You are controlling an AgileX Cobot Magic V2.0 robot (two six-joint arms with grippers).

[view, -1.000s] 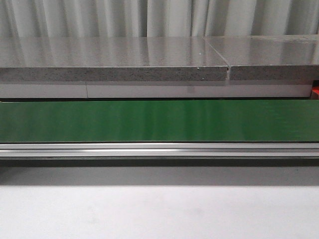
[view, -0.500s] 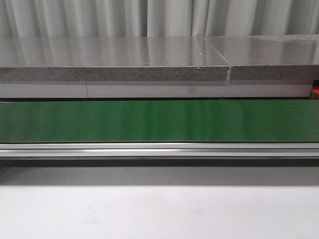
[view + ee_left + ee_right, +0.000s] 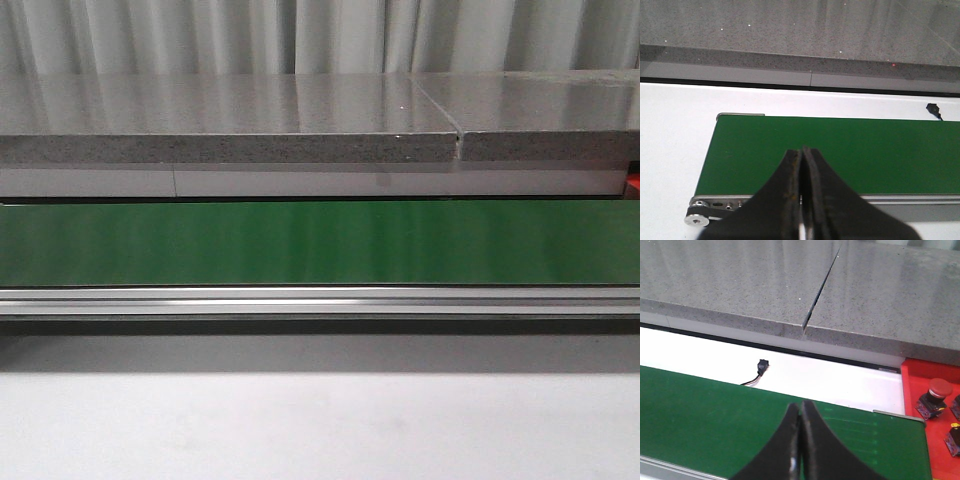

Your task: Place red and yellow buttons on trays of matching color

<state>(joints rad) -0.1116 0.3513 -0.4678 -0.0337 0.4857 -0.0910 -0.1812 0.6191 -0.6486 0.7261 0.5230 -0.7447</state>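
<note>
My left gripper (image 3: 802, 150) is shut with nothing in it, hanging over the left end of the green conveyor belt (image 3: 840, 155). Shut and empty as well, my right gripper (image 3: 800, 405) hovers over the belt's right end (image 3: 715, 425). Beyond that end lies a red tray (image 3: 920, 371). On it stands a red button (image 3: 934, 397) with a dark base, a second red button (image 3: 953, 437) partly cut off by the frame edge, and the edge of another button (image 3: 957, 406). No yellow tray is in view. The front view shows the bare belt (image 3: 320, 243) and neither gripper.
A grey stone counter (image 3: 230, 120) runs behind the belt, with a seam (image 3: 821, 285) between its two slabs. A small black connector on a wire (image 3: 761, 365) lies on the white table behind the belt. The belt's roller end (image 3: 700, 216) sits at its left.
</note>
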